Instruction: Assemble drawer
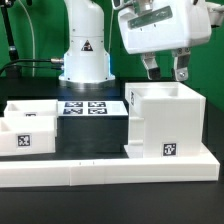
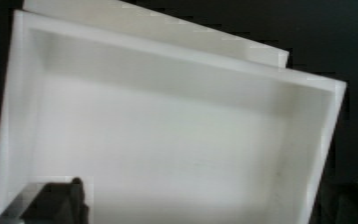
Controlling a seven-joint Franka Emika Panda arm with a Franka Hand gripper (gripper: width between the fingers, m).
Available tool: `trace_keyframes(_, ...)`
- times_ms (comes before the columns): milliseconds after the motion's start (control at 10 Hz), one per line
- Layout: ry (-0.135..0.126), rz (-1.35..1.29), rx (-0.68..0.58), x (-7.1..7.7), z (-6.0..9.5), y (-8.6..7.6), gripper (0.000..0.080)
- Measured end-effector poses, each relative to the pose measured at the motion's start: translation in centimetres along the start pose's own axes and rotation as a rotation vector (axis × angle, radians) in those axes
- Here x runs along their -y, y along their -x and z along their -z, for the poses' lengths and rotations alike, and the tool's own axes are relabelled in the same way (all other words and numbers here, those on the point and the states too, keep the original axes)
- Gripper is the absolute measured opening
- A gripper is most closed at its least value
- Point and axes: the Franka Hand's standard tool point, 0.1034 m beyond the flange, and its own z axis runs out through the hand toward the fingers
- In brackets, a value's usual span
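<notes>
My claw (image 1: 166, 72) hangs empty, fingers apart, just above the tall shell (image 1: 165, 120) at the exterior view's right, probably to straddle one wall. The shell stands on the counter (image 1: 95, 140) just behind the low wall (image 1: 100, 172), likely for bracing. The trays (image 1: 28, 135) wait at the left.
</notes>
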Motion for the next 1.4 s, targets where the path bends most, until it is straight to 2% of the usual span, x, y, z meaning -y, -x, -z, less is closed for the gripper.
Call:
trace_keyframes(200,0.007,0.159,0.001,-0.2,0.0,-0.3,0.0648)
trace_keyframes(400,0.032,0.46,0.012,-1.6,1.3,-2.5,0.0648)
trace_keyframes(500,0.033,0.589,0.008,-2.5,2.1,-3.7,0.0648)
trace_keyframes(700,0.037,0.797,-0.007,-4.7,2.5,-6.6,0.0648)
trace_keyframes(1100,0.046,1.052,-0.004,-5.0,2.4,-7.1,0.0648)
trace_keyframes(1200,0.087,1.258,-0.001,-5.6,2.6,-8.5,0.0648)
trace_keyframes(1300,0.124,1.381,-0.023,-6.3,3.1,-10.7,0.0648)
trace_keyframes(1400,0.133,1.386,-0.056,-7.1,3.0,-12.0,0.0648)
